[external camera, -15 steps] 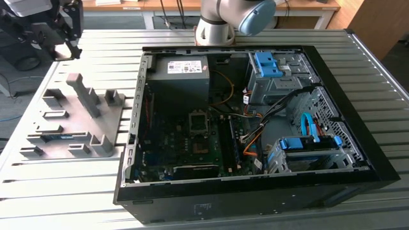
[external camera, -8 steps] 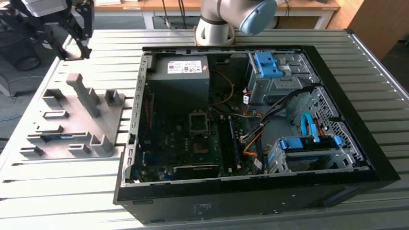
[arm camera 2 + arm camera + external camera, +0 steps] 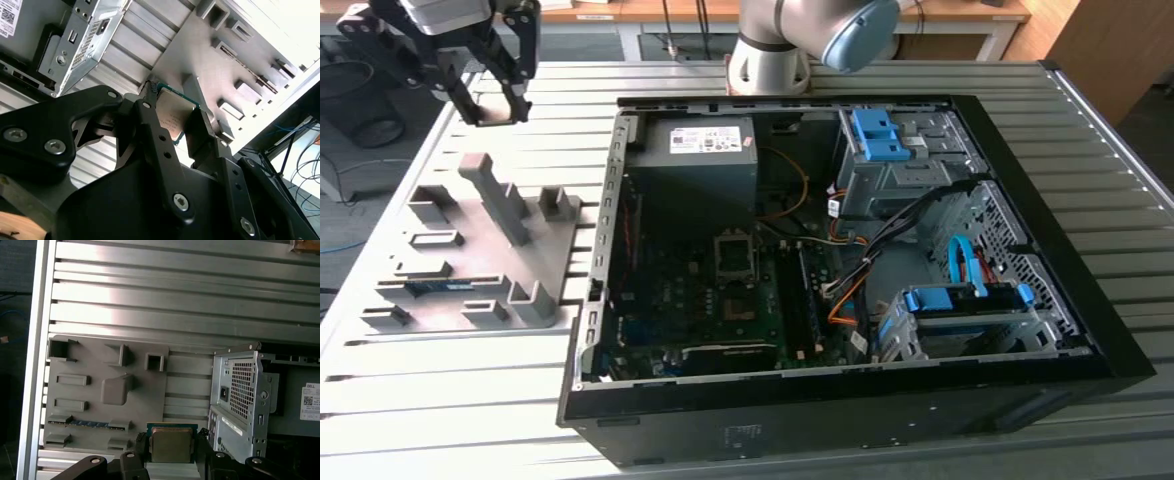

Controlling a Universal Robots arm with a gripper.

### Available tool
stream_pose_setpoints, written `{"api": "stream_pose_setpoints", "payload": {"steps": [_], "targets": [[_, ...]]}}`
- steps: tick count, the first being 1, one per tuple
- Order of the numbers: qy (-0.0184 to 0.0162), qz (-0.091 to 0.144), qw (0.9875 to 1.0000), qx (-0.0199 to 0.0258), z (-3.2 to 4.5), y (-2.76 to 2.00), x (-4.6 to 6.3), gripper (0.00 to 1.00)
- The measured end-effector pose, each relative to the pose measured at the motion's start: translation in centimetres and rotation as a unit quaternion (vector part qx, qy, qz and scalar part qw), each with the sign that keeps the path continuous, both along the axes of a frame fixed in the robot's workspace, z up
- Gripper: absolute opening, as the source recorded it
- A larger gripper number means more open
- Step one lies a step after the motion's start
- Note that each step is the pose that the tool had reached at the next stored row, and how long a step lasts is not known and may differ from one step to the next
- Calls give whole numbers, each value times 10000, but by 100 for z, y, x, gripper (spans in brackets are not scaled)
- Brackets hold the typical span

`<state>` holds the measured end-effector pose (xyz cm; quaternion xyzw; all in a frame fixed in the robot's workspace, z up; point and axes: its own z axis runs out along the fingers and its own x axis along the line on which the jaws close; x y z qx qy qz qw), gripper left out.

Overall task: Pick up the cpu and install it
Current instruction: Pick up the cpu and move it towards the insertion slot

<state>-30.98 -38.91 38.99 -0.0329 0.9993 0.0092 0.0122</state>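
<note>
The gripper (image 3: 491, 108) hangs above the table (image 3: 454, 400) by its far corner on the exterior view's left, near the grey fixture tray (image 3: 480, 250). In both wrist views its fingers (image 3: 141, 449) clamp opposite edges of the cpu (image 3: 171, 444), lifted off the table beside the open computer case (image 3: 854, 420).

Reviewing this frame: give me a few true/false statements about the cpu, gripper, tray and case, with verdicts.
1. The gripper is shut on the cpu. True.
2. The cpu is inside the case. False: it is held outside the case, over the table.
3. A memory stick lies in the grey tray. True.
4. The case is closed. False: its side is open and the board shows.
</note>
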Motion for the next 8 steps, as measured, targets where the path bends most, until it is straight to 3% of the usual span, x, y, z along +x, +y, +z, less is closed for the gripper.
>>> {"api": "stream_pose_setpoints", "payload": {"steps": [8], "targets": [[0, 0, 10000, 0, 0, 0, 177, 47]]}}
